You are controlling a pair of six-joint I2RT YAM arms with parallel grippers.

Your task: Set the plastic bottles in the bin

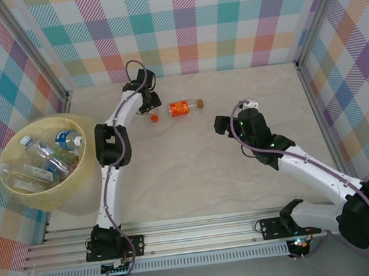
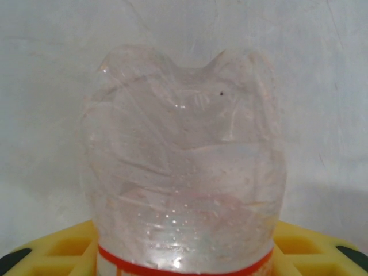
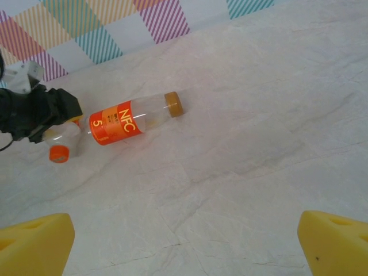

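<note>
A clear plastic bottle with an orange cap lies at the back of the table. My left gripper is closing on it, and its yellow pads are on both sides just above the red label edge. A second bottle with an orange label and a gold cap lies on its side just to the right of it. My right gripper hovers open to the right of that bottle, its yellow fingertips spread over bare table. At the left stands the pale yellow bin, with several bottles inside.
Plaid walls enclose the table at the back and both sides, with metal posts in the corners. An aluminium rail runs along the near edge by the arm bases. The marble-patterned tabletop lies bare between the arms.
</note>
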